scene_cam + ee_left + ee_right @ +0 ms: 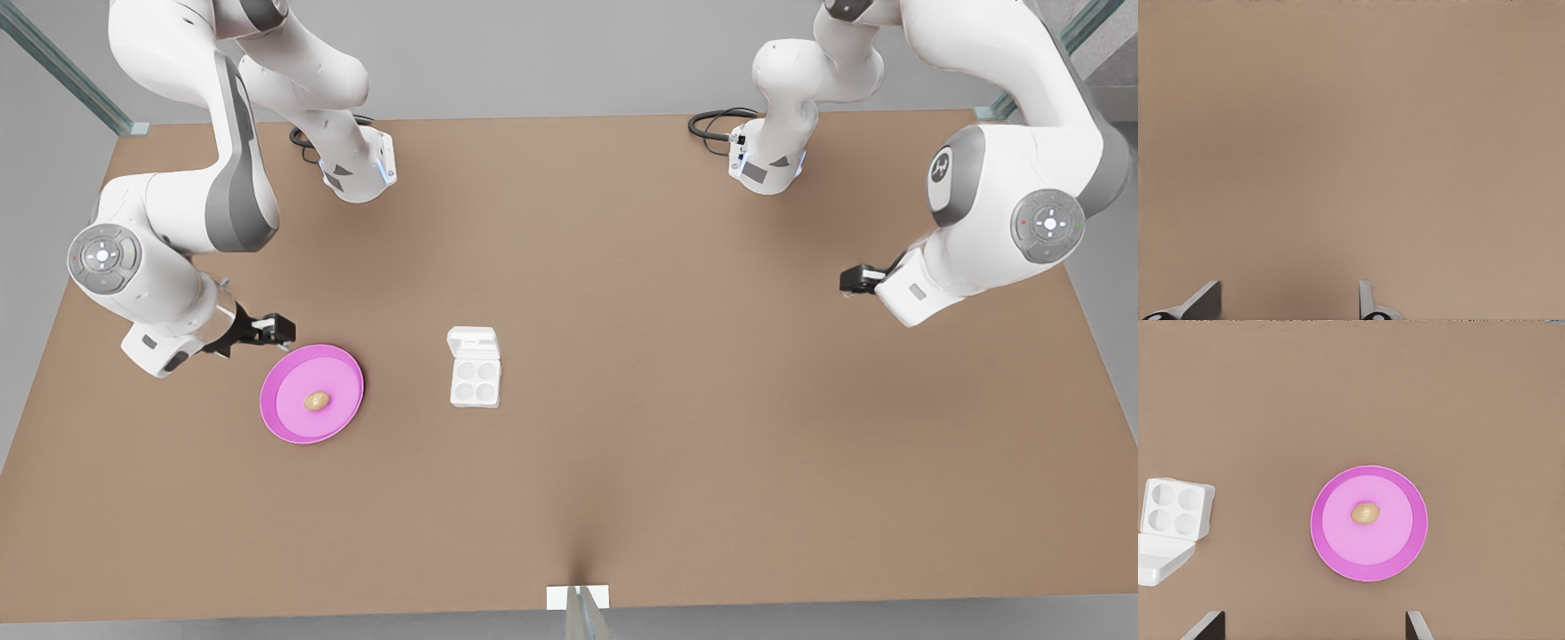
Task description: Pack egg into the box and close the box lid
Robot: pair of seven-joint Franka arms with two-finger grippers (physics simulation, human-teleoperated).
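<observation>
near the table's [622,498] left edge in the front view, the egg [317,401] is kept on the pink plate [342,369], beneath the spread, empty right gripper [286,331]. beside it the box [475,380] is laid with the box lid [472,341] open for loading. the left gripper [845,283], open and empty, is parked over the opposite edge.

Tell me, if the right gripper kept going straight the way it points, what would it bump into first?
Probably the pink plate. The right gripper, open, points down at it in its wrist view, with the egg lying in the plate's middle. It might meet the egg first; depth is hard to judge.
</observation>
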